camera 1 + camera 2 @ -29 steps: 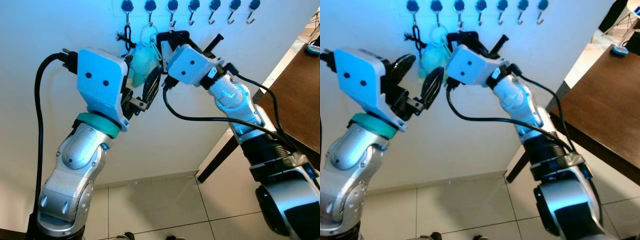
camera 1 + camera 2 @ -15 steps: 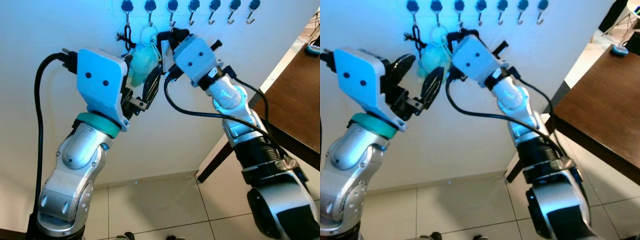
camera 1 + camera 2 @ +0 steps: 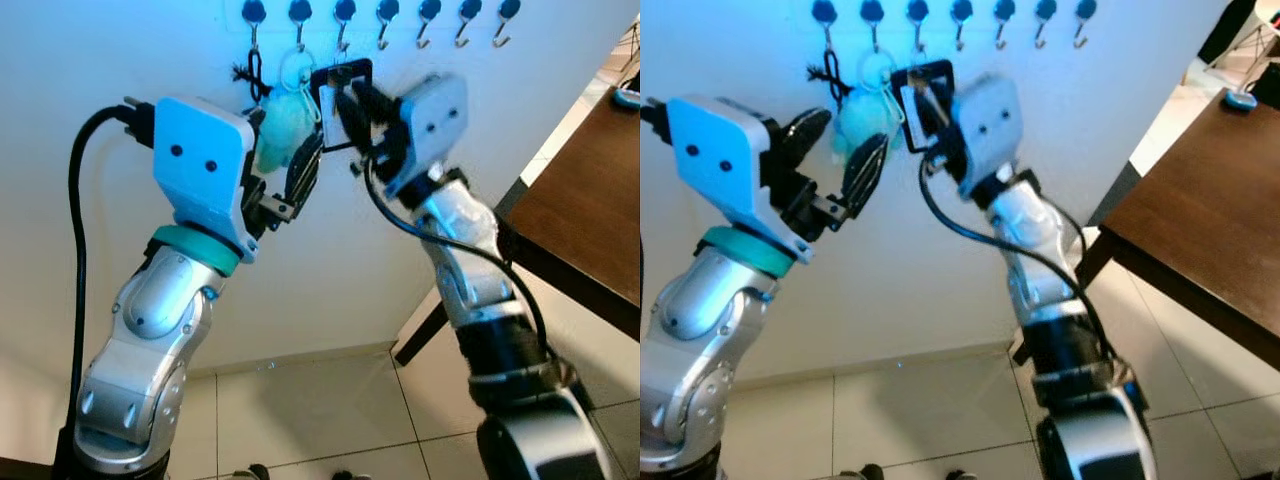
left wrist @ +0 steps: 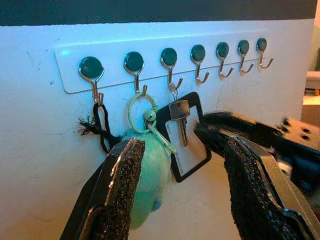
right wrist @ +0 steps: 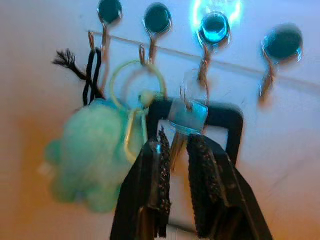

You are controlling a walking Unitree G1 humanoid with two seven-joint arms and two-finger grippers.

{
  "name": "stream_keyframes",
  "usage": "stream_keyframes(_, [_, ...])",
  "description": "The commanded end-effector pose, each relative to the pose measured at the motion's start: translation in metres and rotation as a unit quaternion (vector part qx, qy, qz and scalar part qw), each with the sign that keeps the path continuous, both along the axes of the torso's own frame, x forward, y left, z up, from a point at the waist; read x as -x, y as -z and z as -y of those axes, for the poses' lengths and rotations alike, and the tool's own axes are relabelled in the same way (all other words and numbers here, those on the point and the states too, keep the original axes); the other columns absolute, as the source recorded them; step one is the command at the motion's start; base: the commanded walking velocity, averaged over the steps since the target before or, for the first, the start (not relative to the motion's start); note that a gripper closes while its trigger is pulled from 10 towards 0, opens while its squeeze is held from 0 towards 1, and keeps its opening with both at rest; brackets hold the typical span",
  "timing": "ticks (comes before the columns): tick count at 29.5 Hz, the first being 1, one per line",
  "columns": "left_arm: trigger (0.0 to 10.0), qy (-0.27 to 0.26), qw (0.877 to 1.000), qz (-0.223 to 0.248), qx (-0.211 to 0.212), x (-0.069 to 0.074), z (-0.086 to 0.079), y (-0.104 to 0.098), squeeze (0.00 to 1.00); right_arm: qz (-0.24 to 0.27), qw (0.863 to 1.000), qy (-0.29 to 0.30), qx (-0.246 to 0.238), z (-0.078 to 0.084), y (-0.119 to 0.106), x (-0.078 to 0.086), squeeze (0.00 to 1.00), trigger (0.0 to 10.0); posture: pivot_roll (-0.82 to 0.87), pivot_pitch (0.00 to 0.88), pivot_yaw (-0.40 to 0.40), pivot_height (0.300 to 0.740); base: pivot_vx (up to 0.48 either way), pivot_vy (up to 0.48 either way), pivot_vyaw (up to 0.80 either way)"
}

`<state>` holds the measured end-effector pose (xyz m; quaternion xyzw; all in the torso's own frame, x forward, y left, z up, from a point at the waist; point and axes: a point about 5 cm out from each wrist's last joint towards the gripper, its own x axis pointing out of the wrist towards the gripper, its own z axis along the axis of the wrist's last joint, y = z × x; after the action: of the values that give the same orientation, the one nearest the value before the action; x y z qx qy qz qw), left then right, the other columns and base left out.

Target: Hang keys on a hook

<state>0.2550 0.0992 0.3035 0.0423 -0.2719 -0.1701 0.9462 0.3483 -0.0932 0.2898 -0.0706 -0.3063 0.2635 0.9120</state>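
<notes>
Key: the key [image 4: 178,117] with its black tag [image 4: 186,137] hangs on the third hook [image 4: 170,67].
Right gripper [image 5: 176,150]: my fingers are narrowly parted just short of the key's blade; the view is blurred.
Left gripper [image 4: 182,167]: wide open, empty, near the green plush [image 4: 150,172].
Head views: my right gripper's fingertips are visible but blurred.
</notes>
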Motion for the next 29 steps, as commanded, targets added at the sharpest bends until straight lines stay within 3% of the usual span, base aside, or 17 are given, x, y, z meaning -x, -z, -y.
stream_keyframes(1, [10.0, 0.003, 1.000, -0.001, -0.006, 0.003, 0.000, 0.003, 0.00, -0.007, 0.999, -0.016, -0.032, 0.003, 0.000, 0.008, 0.00, 10.0, -0.02, 0.142, 0.064, 0.740, 0.000, 0.000, 0.00])
stream_keyframes(7, [10.0, -0.003, 1.000, -0.012, -0.014, 0.002, -0.001, 0.008, 0.00, -0.023, 0.998, -0.014, -0.049, 0.007, 0.010, 0.014, 0.00, 10.0, -0.03, 0.141, 0.067, 0.740, 0.000, 0.000, 0.00])
stream_keyframes(9, [10.0, -0.020, 0.999, -0.030, -0.031, -0.001, -0.006, 0.018, 0.00, -0.049, 0.996, 0.005, -0.075, 0.014, 0.022, 0.016, 0.00, 10.0, -0.03, 0.137, 0.070, 0.740, 0.000, 0.000, 0.00])
stream_keyframes(10, [10.0, -0.046, 0.996, -0.061, -0.045, -0.006, -0.017, 0.033, 0.00, -0.075, 0.991, 0.041, -0.102, 0.021, 0.036, 0.020, 0.00, 10.0, -0.03, 0.129, 0.075, 0.740, 0.000, 0.000, 0.00])
stream_keyframes(11, [10.0, -0.046, 0.996, -0.061, -0.045, -0.006, -0.017, 0.033, 0.00, -0.075, 0.991, 0.041, -0.102, 0.021, 0.036, 0.020, 0.00, 10.0, -0.03, 0.129, 0.075, 0.740, 0.000, 0.000, 0.00])
stream_keyframes(13, [10.0, -0.079, 0.986, -0.147, -0.018, -0.013, -0.037, 0.058, 0.00, -0.098, 0.984, 0.101, -0.110, 0.029, 0.056, 0.028, 0.00, 10.0, -0.03, 0.127, 0.079, 0.740, 0.000, 0.000, 0.00])
stream_keyframes(15, [10.0, -0.091, 0.981, -0.168, -0.016, -0.016, -0.043, 0.066, 0.00, -0.104, 0.980, 0.118, -0.122, 0.030, 0.060, 0.030, 0.00, 10.0, -0.04, 0.120, 0.083, 0.740, 0.000, 0.000, 0.00])
stream_keyframes(18, [10.0, -0.111, 0.978, -0.171, -0.033, -0.020, -0.048, 0.070, 0.00, -0.095, 0.977, 0.143, -0.124, 0.032, 0.060, 0.032, 0.00, 10.0, -0.04, 0.120, 0.083, 0.740, 0.000, 0.000, 0.00])
stream_keyframes(19, [10.0, -0.132, 0.975, -0.171, -0.049, -0.023, -0.051, 0.073, 0.00, -0.080, 0.974, 0.176, -0.122, 0.034, 0.058, 0.034, 0.00, 10.0, -0.05, 0.112, 0.083, 0.740, 0.000, 0.000, 0.00])
stream_keyframes(21, [10.0, -0.132, 0.975, -0.171, -0.049, -0.023, -0.051, 0.073, 0.00, -0.080, 0.974, 0.176, -0.122, 0.034, 0.058, 0.034, 0.00, 10.0, -0.05, 0.112, 0.083, 0.740, 0.000, 0.000, 0.00])
stream_keyframes(22, [10.0, -0.202, 0.963, -0.155, -0.082, -0.031, -0.059, 0.075, 0.00, -0.069, 0.967, 0.210, -0.124, 0.037, 0.057, 0.037, 0.00, 10.0, -0.06, 0.097, 0.083, 0.740, 0.000, 0.000, 0.00])
stream_keyframes(25, [10.0, -0.247, 0.953, -0.141, -0.103, -0.033, -0.066, 0.077, 0.00, -0.078, 0.964, 0.227, -0.112, 0.039, 0.061, 0.039, 0.00, 10.0, -0.06, 0.097, 0.083, 0.740, 0.000, 0.000, 0.00])
stream_keyframes(29, [10.0, -0.261, 0.949, -0.145, -0.096, -0.032, -0.071, 0.082, 0.00, -0.095, 0.960, 0.238, -0.108, 0.040, 0.069, 0.040, 0.00, 10.0, -0.06, 0.081, 0.084, 0.740, 0.000, 0.000, 0.00])
